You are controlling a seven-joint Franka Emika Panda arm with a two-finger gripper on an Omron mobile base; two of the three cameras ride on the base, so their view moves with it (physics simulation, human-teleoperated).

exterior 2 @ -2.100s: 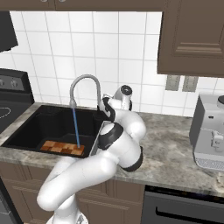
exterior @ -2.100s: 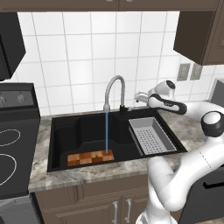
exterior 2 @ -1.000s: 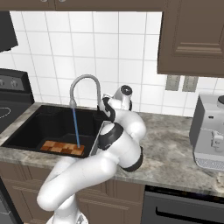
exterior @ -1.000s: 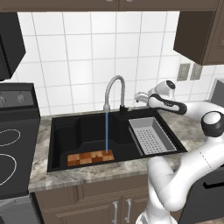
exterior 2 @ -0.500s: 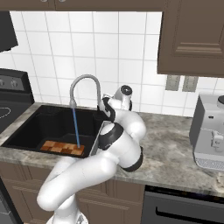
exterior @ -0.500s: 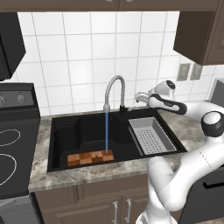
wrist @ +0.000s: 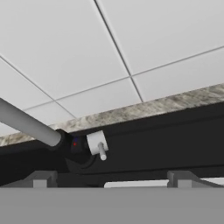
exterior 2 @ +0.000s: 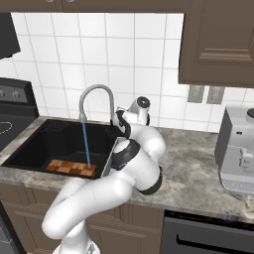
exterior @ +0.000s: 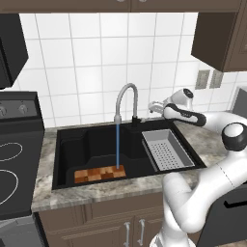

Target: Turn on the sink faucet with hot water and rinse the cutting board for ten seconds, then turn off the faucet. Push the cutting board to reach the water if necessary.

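Observation:
Water (exterior: 117, 144) runs as a thin blue stream from the grey gooseneck faucet (exterior: 126, 94) into the black sink (exterior: 72, 144). It lands on the right end of the checkered cutting board (exterior: 99, 174), which lies flat at the basin's front. My gripper (exterior: 152, 106) hovers just right of the faucet base and is open. In the hand view the fingertips (wrist: 41, 179) stand wide apart, with the small lever handle (wrist: 99, 145) ahead of them, untouched. From the right base view, the faucet (exterior 2: 96, 92), the water (exterior 2: 87, 144) and the cutting board (exterior 2: 69, 167) sit left of the gripper (exterior 2: 117, 120).
A grey perforated tray (exterior: 166, 149) fills the sink's right part, under my arm. A black stove (exterior: 14, 159) stands to the left. A coffee machine (exterior 2: 238, 149) sits on the counter at the far right. White tiled wall (wrist: 131, 52) rises behind the faucet.

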